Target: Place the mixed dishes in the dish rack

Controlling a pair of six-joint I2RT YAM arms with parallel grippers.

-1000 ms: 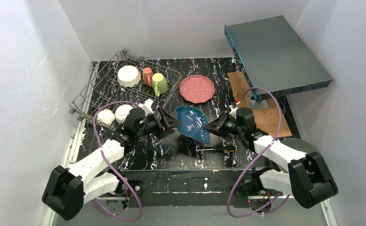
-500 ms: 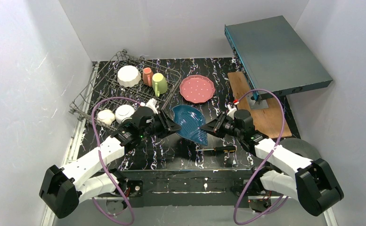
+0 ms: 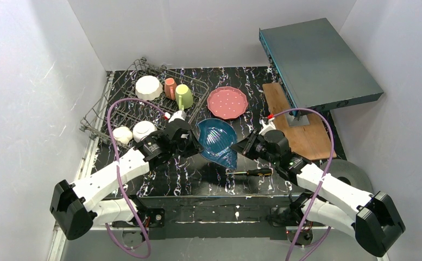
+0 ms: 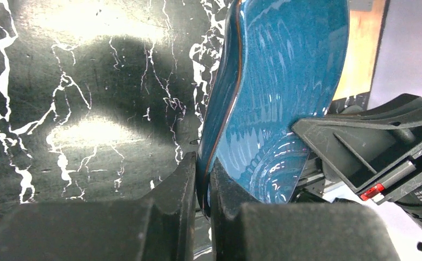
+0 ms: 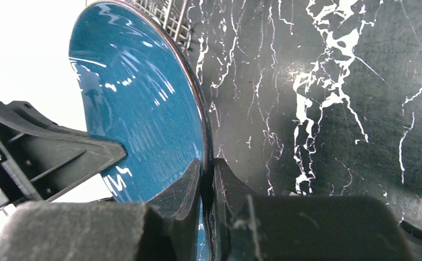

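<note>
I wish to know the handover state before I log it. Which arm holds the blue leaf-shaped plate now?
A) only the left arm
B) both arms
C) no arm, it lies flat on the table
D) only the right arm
B: the left gripper and the right gripper each have their fingers closed on the rim of the blue leaf-shaped plate, at opposite sides.

Rack: I see the grey wire dish rack (image 3: 101, 106) at the far left of the bench (image 3: 197, 179), tines upright.
Rack, far end: white bowl (image 3: 148, 87), small salmon cup (image 3: 169, 87) and yellow-green mug (image 3: 184, 96), close together in a row.
Rack, near end: cream bowl (image 3: 122, 135) beside a white round cup (image 3: 143, 130).
Pink dotted plate (image 3: 227, 102): flat on the bench, just right of the rack.
Blue leaf-shaped plate (image 3: 217, 142): glossy, ribbed, tipped up nearly on edge; I have its rim pinched on opposite sides by the left end effector (image 4: 202, 179) and right end effector (image 5: 207, 179).
</note>
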